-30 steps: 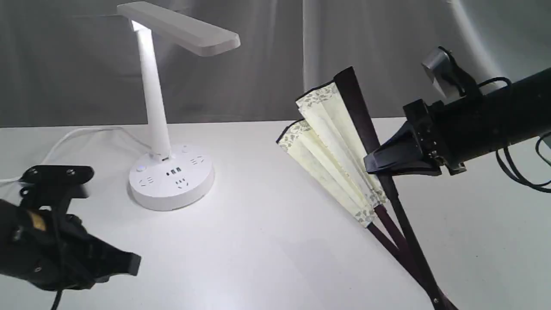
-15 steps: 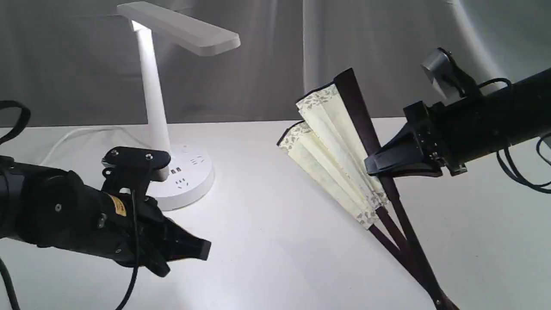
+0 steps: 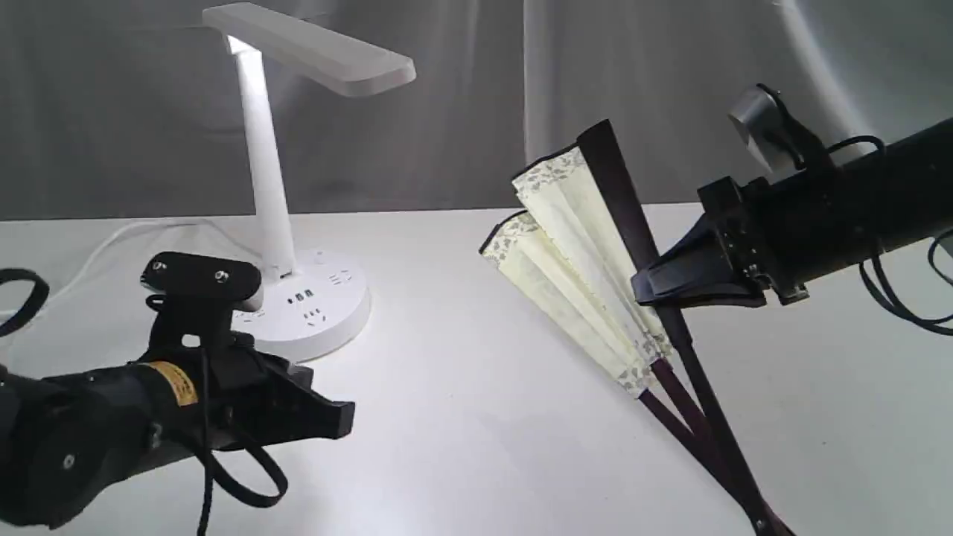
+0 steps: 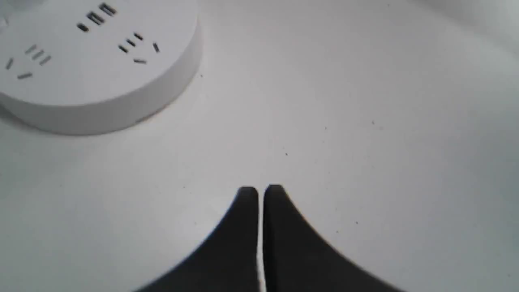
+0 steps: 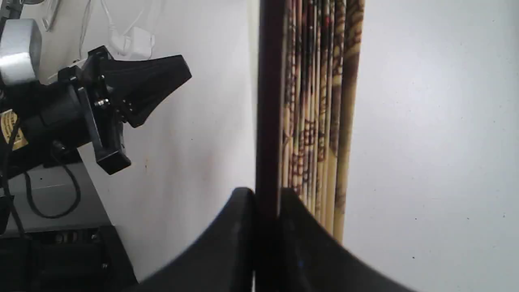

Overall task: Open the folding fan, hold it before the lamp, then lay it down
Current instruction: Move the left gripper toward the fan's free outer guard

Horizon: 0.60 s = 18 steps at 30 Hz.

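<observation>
The right jaws pinch the partly spread folding fan by its maroon guard. The left jaws, pressed together, hover over the tabletop near the lamp. The yellow label on the left arm is unreadable.

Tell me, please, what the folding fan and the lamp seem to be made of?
The folding fan: matte cream pleated leaf, likely paper given the sharp creases; dark, rigid guard, probably stained wood. The lamp: smooth, uniformly white, seamless shell, likely plastic.

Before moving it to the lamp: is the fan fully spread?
Partly spread: the folding fan shows a narrow wedge of pleats, ribs bunched together.
</observation>
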Each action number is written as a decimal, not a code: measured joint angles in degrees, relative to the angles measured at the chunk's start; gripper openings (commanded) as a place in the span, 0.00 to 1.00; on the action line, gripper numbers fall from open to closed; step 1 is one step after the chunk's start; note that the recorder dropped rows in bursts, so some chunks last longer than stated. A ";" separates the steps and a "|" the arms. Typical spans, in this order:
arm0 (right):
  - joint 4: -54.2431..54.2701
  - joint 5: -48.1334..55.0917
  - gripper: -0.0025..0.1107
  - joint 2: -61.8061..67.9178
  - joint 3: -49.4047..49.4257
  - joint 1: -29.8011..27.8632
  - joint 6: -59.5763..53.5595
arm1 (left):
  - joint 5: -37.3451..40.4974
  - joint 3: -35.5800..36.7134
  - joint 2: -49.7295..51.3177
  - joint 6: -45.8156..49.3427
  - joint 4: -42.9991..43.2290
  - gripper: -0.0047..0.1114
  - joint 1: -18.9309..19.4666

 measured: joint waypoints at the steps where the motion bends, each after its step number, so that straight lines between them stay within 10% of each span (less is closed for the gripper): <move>1: 0.00 0.00 0.02 0.00 0.00 0.00 0.00 | -3.09 1.33 0.00 -0.37 0.18 0.04 0.00; 18: -0.26 -0.25 0.02 0.00 0.00 0.00 -0.22 | -28.34 7.27 0.00 -19.25 16.91 0.10 0.00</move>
